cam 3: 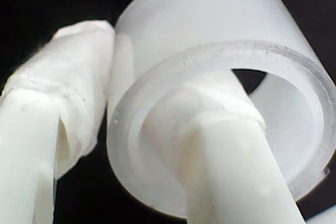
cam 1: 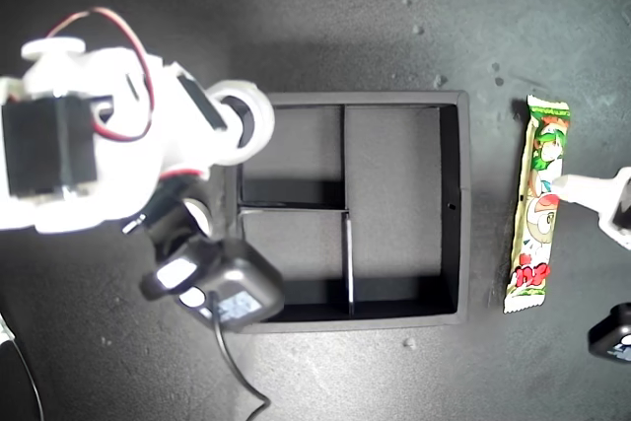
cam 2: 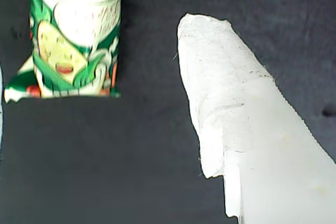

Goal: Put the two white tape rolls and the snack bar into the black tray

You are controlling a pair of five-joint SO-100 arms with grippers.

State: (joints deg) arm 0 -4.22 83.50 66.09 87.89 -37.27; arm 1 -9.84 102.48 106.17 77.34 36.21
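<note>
Exterior view: black tray (cam 1: 454,214) in the middle of the counter (cam 1: 394,7), snack bar (cam 1: 537,204) outside it on the exterior view's right.

First wrist view: my first claw (cam 2: 100,108) spread open, holding nothing, one finger (cam 2: 226,103) just beside the bar — could push it away, not catch it.

Second wrist view: my second claw (cam 3: 131,77) pinching a white tape roll (cam 3: 210,19), one finger through the hole — could snag when letting go.

Other roll not seen.

Dim dark scene with overexposed white arm parts, soft shadows inside the black tray (cam 1: 452,214), and blurry close wrist views.
</note>
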